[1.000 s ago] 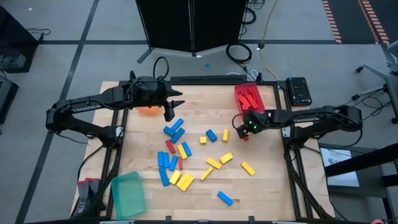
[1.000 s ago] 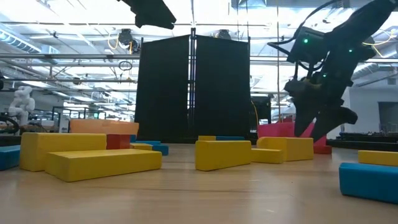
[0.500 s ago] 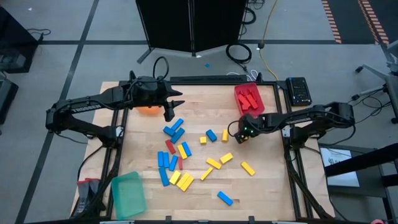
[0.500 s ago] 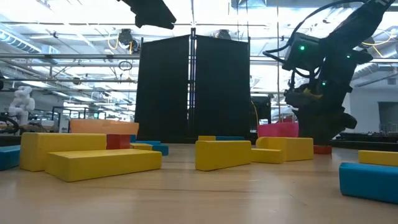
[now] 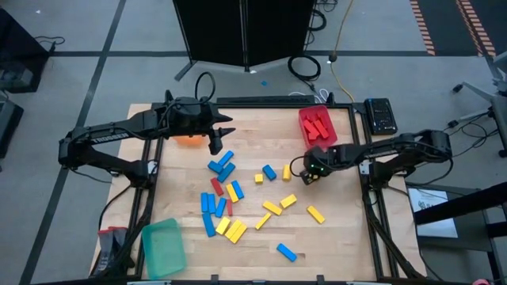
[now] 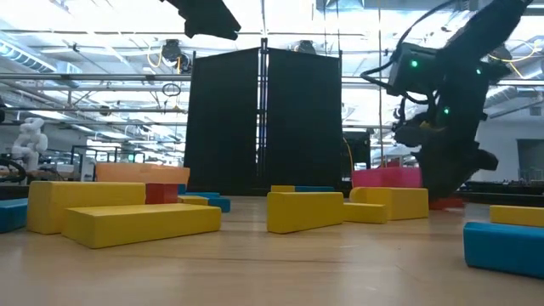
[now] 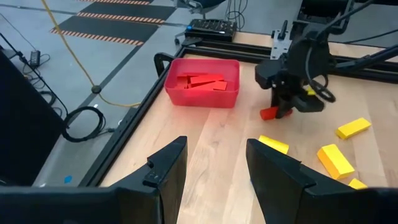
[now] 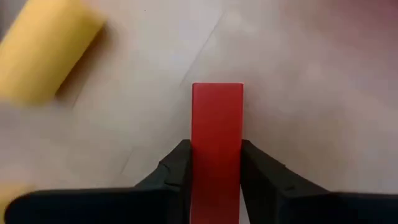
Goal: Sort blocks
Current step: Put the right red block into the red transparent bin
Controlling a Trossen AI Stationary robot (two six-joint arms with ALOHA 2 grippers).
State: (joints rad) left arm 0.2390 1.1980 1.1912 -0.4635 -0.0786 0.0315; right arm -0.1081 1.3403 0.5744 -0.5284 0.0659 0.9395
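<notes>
While the right gripper [image 8: 214,174] has its fingers clamped on a red block [image 8: 217,134], it sits low at the wooden table [image 5: 341,229], just in front of the red tray [image 5: 317,124], which already has red blocks in it. Left gripper [image 7: 214,168] hangs with its fingers apart and nothing in them, next to the orange tray [image 5: 188,141]. Loose blue, yellow and red blocks [image 5: 230,202] are scattered mid-table, with a green tray [image 5: 163,247] at the near left corner.

R arm reaches in low from the right, its gripper [image 8: 216,163] clamped tight on a red block [image 8: 217,137]. L arm raised, its gripper [image 7: 212,163] parted, holding nothing.
</notes>
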